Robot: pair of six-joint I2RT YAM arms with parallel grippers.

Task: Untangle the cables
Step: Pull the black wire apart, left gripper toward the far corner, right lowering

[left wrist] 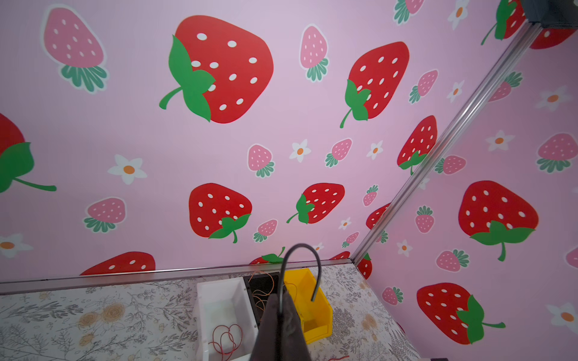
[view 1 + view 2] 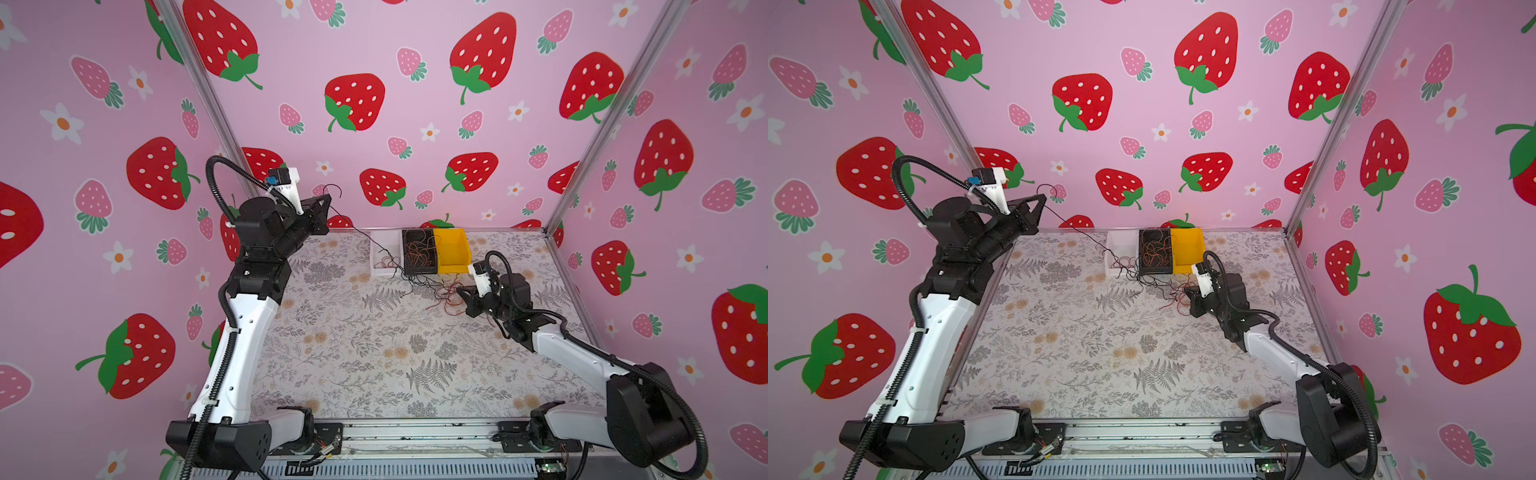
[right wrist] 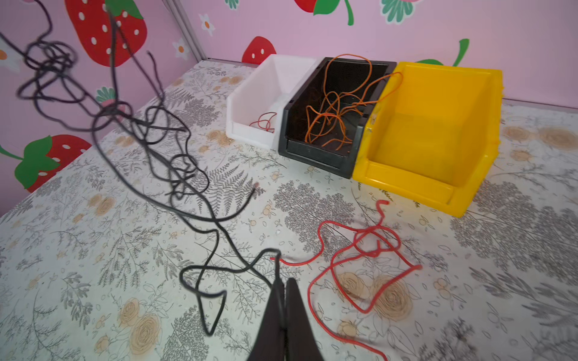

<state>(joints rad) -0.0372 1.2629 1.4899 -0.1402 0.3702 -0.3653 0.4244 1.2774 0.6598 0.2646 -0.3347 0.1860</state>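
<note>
My left gripper (image 2: 328,200) (image 1: 283,301) is raised at the back left, shut on a black cable (image 2: 357,230) whose free end curls over the fingertips (image 1: 301,250). That cable runs down slantwise to a black tangle (image 2: 422,284) (image 3: 175,168) in front of the bins. Low on the table right of the tangle, my right gripper (image 2: 459,291) (image 3: 284,281) is shut on a black strand of it. Loose red cables (image 3: 369,247) lie beside the right gripper. Orange cables (image 3: 337,118) fill the black bin (image 3: 312,153), and a red cable (image 3: 266,123) lies in the white bin (image 3: 244,103).
A yellow bin (image 3: 438,131) stands right of the black one, with one orange strand hooked over its rim. All three bins (image 2: 453,249) sit against the back wall. Strawberry-print walls close the left, back and right. The floral table (image 2: 374,353) stretches toward the front.
</note>
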